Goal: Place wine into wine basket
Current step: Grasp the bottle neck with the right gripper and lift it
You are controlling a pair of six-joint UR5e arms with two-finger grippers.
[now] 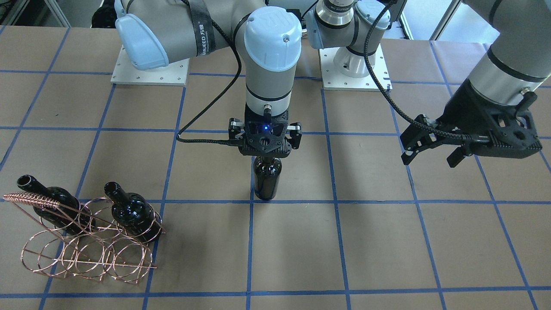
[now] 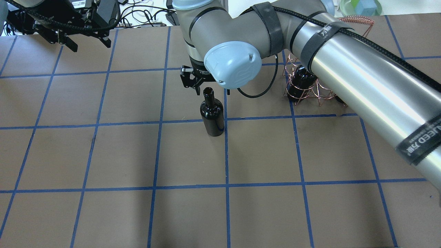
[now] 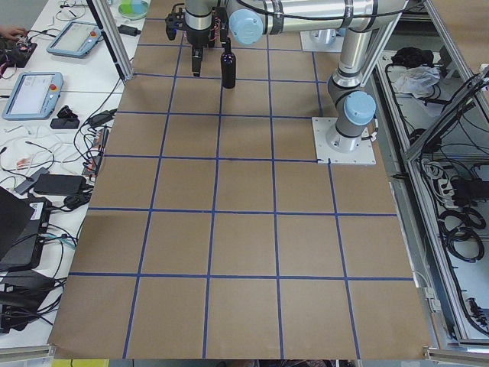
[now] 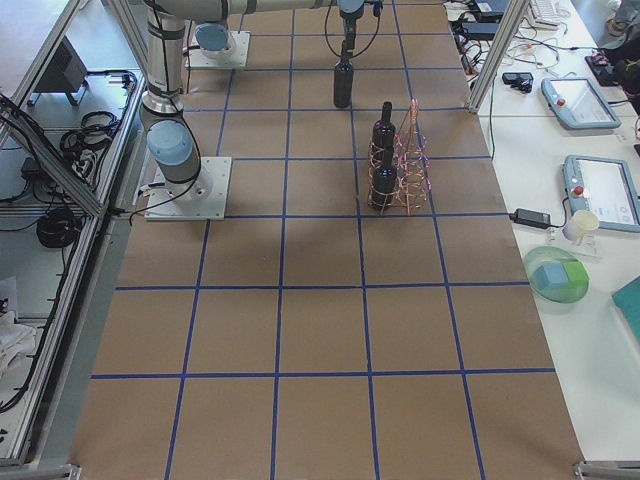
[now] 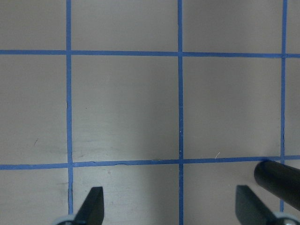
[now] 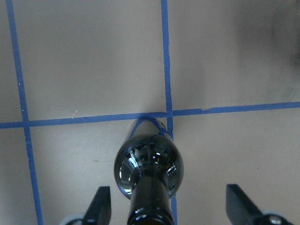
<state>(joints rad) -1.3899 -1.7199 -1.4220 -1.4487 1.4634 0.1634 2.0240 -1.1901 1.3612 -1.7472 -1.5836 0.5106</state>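
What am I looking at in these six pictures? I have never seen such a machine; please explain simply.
Two robot arms work at a table with blue grid lines. Four cameras look from outside: front, overhead, both table ends. Two sit on the wrists and look down. One dark bottle stands upright in the middle. The right gripper is open around its neck, not gripping. The left gripper hangs open over the table, holding nothing. A copper wire basket holds two more bottles.
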